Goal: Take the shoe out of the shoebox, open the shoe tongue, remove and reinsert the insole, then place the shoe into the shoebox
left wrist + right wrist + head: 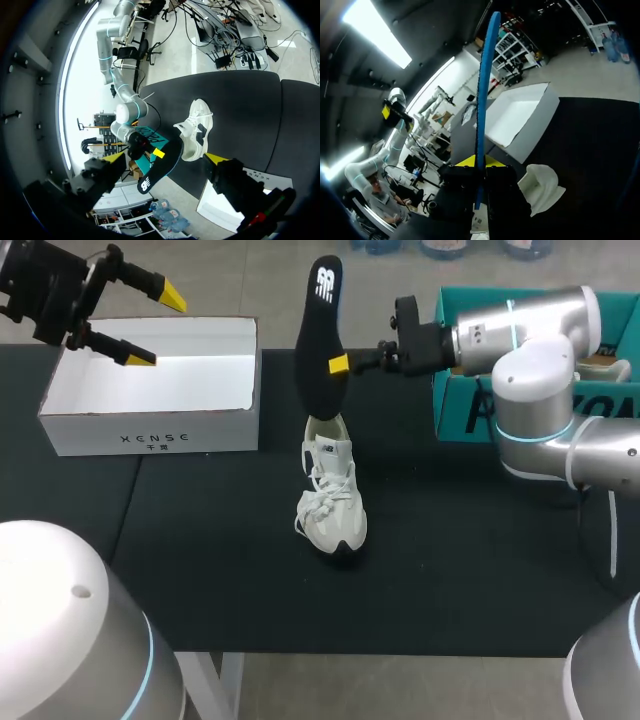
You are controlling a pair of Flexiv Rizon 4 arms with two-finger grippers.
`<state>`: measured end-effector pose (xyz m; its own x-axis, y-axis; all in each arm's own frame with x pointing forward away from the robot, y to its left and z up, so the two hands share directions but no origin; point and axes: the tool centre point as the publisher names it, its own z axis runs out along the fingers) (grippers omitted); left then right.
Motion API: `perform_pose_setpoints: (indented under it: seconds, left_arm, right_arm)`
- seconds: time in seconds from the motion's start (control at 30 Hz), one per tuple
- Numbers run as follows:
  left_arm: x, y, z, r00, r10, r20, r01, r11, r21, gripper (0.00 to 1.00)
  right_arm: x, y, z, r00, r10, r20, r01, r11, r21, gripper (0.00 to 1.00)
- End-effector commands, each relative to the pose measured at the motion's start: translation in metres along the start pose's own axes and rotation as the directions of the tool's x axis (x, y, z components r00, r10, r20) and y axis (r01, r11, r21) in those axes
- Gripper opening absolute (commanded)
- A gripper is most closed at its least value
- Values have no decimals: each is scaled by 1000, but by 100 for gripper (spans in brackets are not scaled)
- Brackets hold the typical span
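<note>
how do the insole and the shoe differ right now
The insole is black; the shoe is white. The insole is held on end, clamped in the right hand; the shoe rests on its sole on the table. The insole is a thin sheet; the shoe is bulky and laced. Both are outside the white shoebox.

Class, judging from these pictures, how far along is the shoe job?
Done: the shoe stands on the table outside the white shoebox, and the insole is out. In hand: the right gripper holds the insole above the shoe. Left: reinsert it, then box the shoe.
</note>
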<state>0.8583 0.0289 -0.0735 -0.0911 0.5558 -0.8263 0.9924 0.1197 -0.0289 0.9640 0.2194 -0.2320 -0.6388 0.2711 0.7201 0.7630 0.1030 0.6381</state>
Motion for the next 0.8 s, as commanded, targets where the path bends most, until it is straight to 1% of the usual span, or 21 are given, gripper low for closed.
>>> perform_pose_setpoints:
  seconds: [0.03,0.17,0.2,0.37,0.8]
  left_arm:
    - [0,1,0,1000,1,-4,-1,1000,1,100]
    - [0,1,0,1000,1,-4,-1,1000,1,100]
    - [0,1,0,1000,1,-4,-1,1000,1,100]
    - [0,1,0,1000,1,-4,-1,1000,1,100]
    - [0,1,0,1000,1,-4,-1,1000,1,100]
  right_arm:
    - [-9,-10,6,1000,1,-4,-1,1000,-18,0]
    - [-20,-16,6,1000,6,0,-6,999,-31,0]
    - [-22,-17,7,999,-5,-32,4,999,-46,0]
    - [-33,-25,11,999,-16,-43,14,999,-30,0]
    - [-54,-20,23,1000,-24,-16,24,999,-24,0]
